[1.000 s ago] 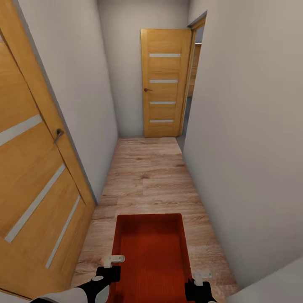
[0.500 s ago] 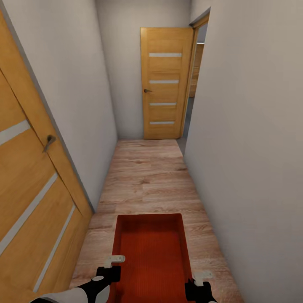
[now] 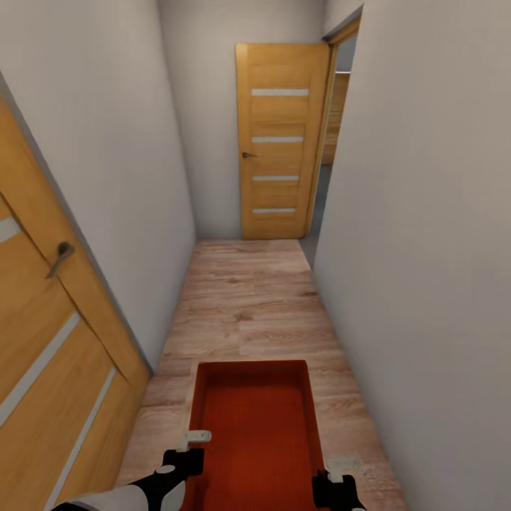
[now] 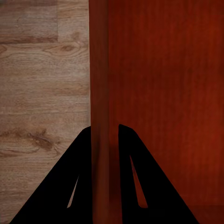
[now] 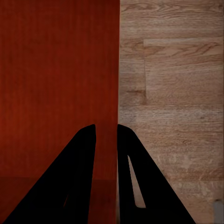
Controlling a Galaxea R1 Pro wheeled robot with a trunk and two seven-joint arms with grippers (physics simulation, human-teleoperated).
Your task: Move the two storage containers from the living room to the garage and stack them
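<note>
The robot stood in a narrow hallway with white walls point(image 3: 419, 213) and a light wood-plank floor point(image 3: 248, 305). One orange-red storage container point(image 3: 255, 433) was carried low in front of the trunk, held off the floor between the two arms, its open top and ribbed bottom facing up to the head camera.

The left gripper point(image 4: 105, 135) was closed on the container's left side wall, one black finger outside over the planks and the other inside the bin (the wall stood pinched between them). The right gripper point(image 5: 106, 133) was clamped the same way on the right side wall, with the bin's red interior to one side and floor planks to the other. In the head view both grippers sat partway along the container's sides, the left gripper point(image 3: 193, 440) and the right gripper point(image 3: 342, 465) on opposite walls.

Ahead, at the hallway's far end, a wooden door with four pale horizontal strips point(image 3: 280, 142) stood beside an open doorway point(image 3: 333, 135) on the right. Another wooden door with a lever handle point(image 3: 60, 259) lay close on the left.
</note>
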